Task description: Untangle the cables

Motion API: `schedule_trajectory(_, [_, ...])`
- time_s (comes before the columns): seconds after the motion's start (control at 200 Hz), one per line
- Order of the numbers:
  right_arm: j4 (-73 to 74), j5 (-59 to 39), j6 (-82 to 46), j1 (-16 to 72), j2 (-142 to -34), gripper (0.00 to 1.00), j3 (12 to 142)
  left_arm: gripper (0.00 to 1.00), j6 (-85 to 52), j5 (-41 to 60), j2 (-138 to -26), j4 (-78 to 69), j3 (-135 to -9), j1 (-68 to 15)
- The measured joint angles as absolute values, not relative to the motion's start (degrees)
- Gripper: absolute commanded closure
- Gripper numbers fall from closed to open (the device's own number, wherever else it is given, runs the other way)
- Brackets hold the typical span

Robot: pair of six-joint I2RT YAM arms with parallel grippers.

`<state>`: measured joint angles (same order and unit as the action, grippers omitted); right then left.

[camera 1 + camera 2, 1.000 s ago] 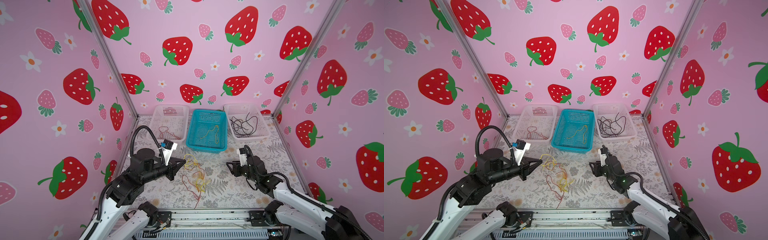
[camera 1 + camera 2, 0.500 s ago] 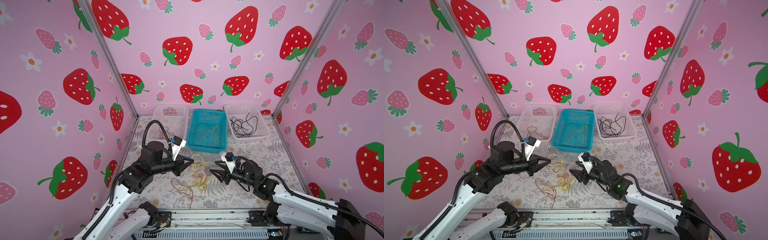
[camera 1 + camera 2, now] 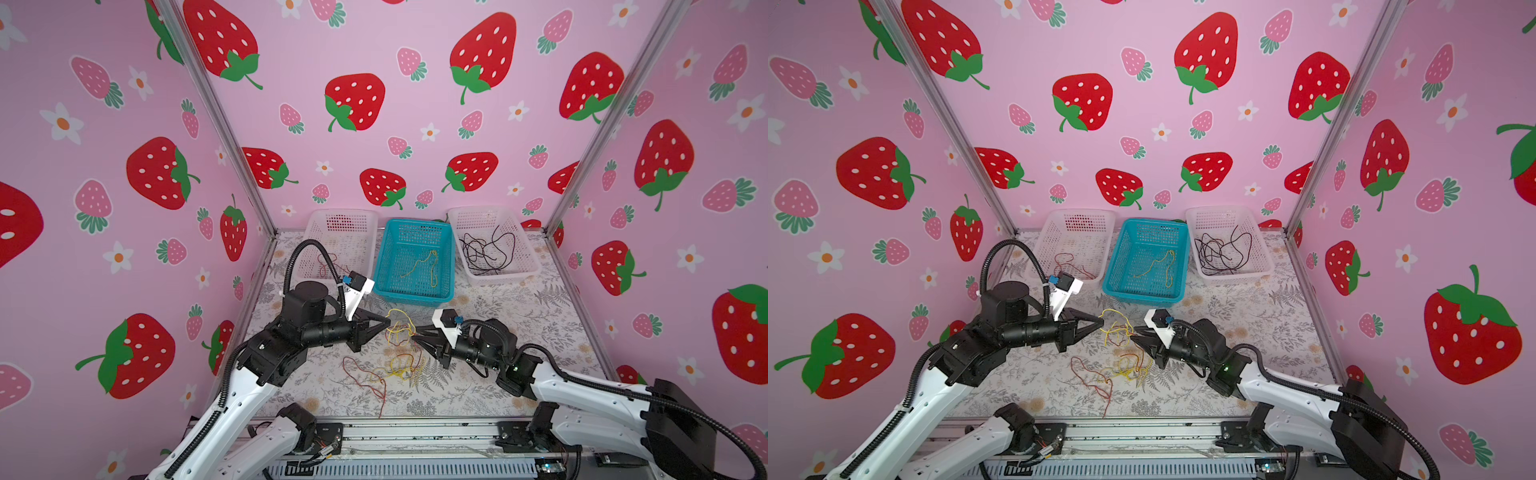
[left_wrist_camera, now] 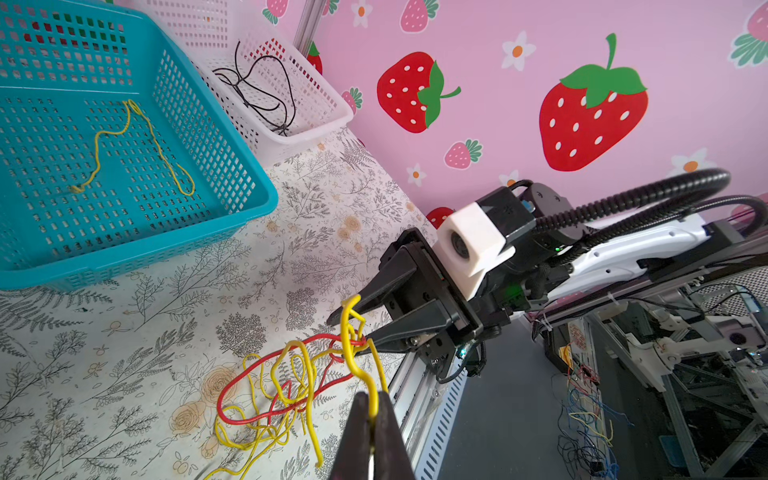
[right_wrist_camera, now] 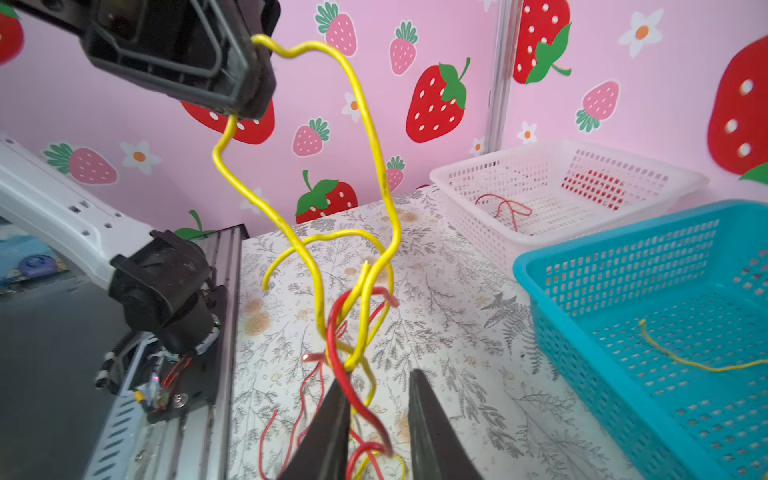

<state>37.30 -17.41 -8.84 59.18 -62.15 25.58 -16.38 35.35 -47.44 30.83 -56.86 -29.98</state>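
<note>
The left gripper point(image 4: 371, 409) pinched a yellow cable point(image 5: 376, 141), holding the red-and-yellow tangle point(image 3: 397, 332) partly above the floral table point(image 3: 519, 324). The right gripper point(image 5: 376, 384) had its fingers spread around the knot. If it clamped both colours, the knot would likely tighten. The blue basket point(image 3: 415, 296) stood near behind, with a white basket close on either side.

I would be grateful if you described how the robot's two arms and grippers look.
Both arms are white-shelled with black joints. A black corrugated hose loops along each. The left gripper and right gripper are black with tapered, pointed fingers, and each wrist carries a white camera housing with a blue connector.
</note>
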Motion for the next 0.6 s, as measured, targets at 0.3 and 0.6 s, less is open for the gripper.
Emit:
schedule_trajectory(0.3, [34.3,-18.7,-8.4,59.6,-57.6,1.00,25.6,1.00,-13.4,32.5,-47.7,34.2,-56.9,-27.0])
schedule_trajectory(0.6, [29.1,-16.3,-7.9,59.6,-45.9,1.00,24.2,1.00,-11.6,30.9,-49.6,39.2,-56.8,-15.7])
